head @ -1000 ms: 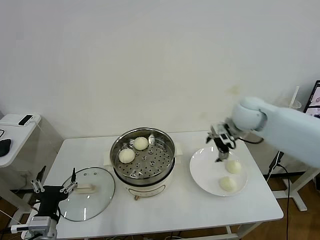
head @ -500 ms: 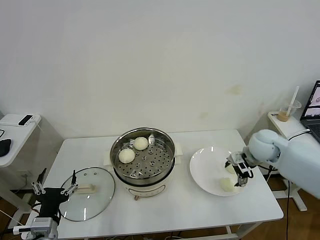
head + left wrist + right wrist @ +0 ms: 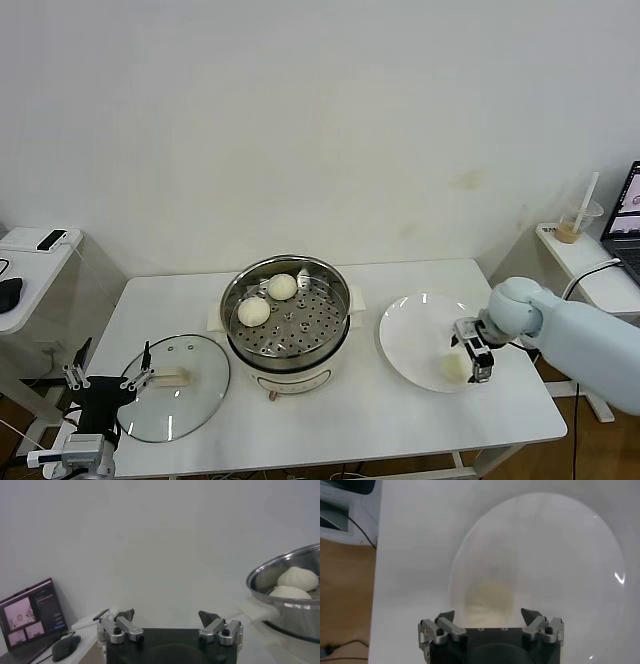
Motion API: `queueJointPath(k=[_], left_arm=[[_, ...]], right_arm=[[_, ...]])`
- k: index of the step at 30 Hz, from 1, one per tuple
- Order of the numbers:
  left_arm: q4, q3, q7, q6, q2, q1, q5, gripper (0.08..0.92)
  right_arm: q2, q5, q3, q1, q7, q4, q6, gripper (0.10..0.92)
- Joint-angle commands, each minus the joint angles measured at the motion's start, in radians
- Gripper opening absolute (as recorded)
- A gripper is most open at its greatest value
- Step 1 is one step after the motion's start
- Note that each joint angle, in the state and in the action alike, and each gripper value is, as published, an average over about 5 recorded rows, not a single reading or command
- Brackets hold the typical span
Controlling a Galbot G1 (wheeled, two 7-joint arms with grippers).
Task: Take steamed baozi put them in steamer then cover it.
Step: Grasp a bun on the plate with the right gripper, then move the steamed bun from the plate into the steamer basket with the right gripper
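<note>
Right gripper (image 3: pixel 468 352): jaws standing spread, straddling one steamed baozi (image 3: pixel 454 368) on the white plate (image 3: pixel 410 340), fingertips not pressing it as far as the wrist view shows; the bun (image 3: pixel 489 600) is lying between the open fingers (image 3: pixel 445 617). Two more baozi (image 3: pixel 267 298) are sitting side by side in the steamer (image 3: pixel 288 318) at table centre. The cover (image 3: pixel 172 399) is lying flat on the table (image 3: pixel 350 425) to the steamer's left, handle up. Left gripper (image 3: pixel 105 384): jaws apart, holding nothing, hanging idle at the table's near left corner, just beside the cover's rim.
</note>
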Motion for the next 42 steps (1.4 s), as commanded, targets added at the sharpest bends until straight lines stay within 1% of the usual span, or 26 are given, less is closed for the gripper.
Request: queueJointPath(k=[1, 3, 9, 16, 19, 27, 34, 38, 42], left_arm=[[0.003, -0.001, 0.001, -0.001, 0.000, 0.000, 0.000, 0.823], [0.003, -0.002, 0.001, -0.001, 0.000, 0.000, 0.000, 0.823], [0.006, 0.002, 0.000, 0.000, -0.004, -0.003, 0.001, 0.823], [0.004, 0.003, 0.000, 0.001, -0.003, -0.006, 0.001, 0.823], [0.003, 0.002, -0.001, 0.001, -0.003, -0.006, 0.000, 0.823], [-0.002, 0.002, 0.000, 0.001, 0.002, -0.007, -0.003, 0.823], [-0.005, -0.004, 0.001, 0.003, 0.015, -0.010, -0.017, 0.823], [-0.004, -0.007, 0.001, 0.003, 0.018, -0.010, -0.025, 0.823], [-0.003, -0.006, 0.001, 0.003, 0.018, -0.011, -0.025, 0.823]], right_arm=[[0.062, -0.015, 0.013, -0.027, 0.002, -0.072, -0.005, 0.821], [0.061, -0.014, 0.007, -0.023, -0.005, -0.073, -0.007, 0.815], [0.058, -0.008, 0.001, -0.017, -0.016, -0.075, -0.014, 0.755], [0.056, -0.004, 0.004, -0.009, -0.033, -0.076, -0.015, 0.655], [0.049, 0.000, 0.011, 0.003, -0.052, -0.074, -0.009, 0.633], [0.021, 0.032, 0.022, 0.089, -0.086, -0.058, 0.006, 0.611], [0.020, 0.131, -0.036, 0.318, -0.100, -0.044, 0.013, 0.611], [0.052, 0.199, -0.106, 0.472, -0.101, -0.037, 0.013, 0.611], [0.128, 0.259, -0.173, 0.625, -0.102, -0.048, 0.015, 0.611]])
